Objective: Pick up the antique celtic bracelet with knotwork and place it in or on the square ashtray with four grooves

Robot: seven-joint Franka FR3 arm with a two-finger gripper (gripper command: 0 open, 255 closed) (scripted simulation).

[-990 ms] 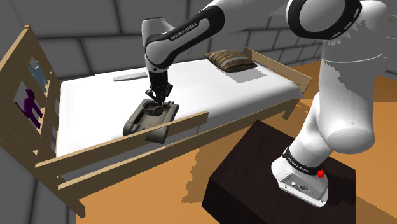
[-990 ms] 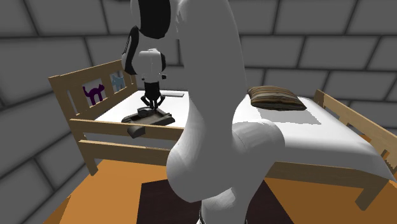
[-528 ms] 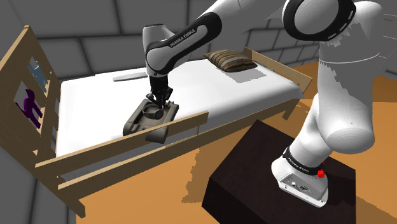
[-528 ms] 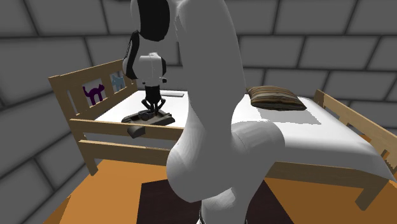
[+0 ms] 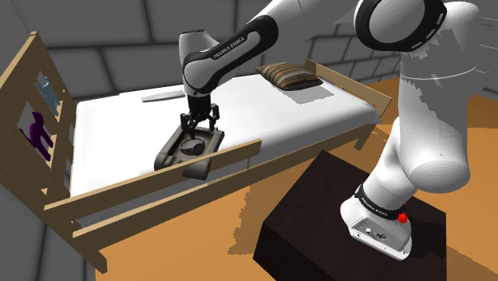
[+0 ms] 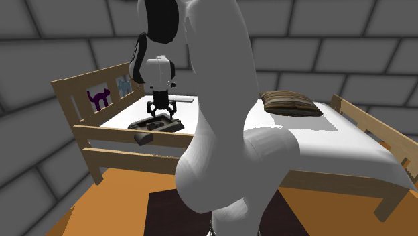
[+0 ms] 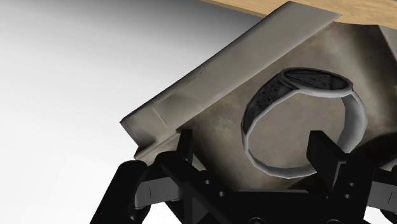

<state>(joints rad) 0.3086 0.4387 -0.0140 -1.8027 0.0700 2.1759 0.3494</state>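
A grey, square ashtray [image 5: 169, 152] sits tilted on the white mattress close to the wooden side rail. Inside it lies the bracelet [image 5: 191, 146], a dark metal ring with a knotwork band [image 7: 305, 79], resting on the ashtray's floor [image 7: 210, 102]. My black gripper [image 5: 199, 130] hangs just above the ashtray, open. In the wrist view its left finger stands left of the bracelet and its right one over the ring's lower right part, and they do not touch it. The second exterior view also has the gripper [image 6: 161, 110] spread over the ashtray [image 6: 155, 125].
The wooden bed rail [image 5: 160, 180] runs right beside the ashtray. A flat grey object [image 5: 164, 96] lies farther back on the mattress, and a striped pillow [image 5: 289, 75] lies at the far end. The headboard [image 5: 36, 96] carries a purple cat figure. My dark stand [image 5: 319, 215] is on the orange floor.
The fingers have gone from shut to open and let go of the bracelet, which now rests in the ashtray. The arm has hardly moved.
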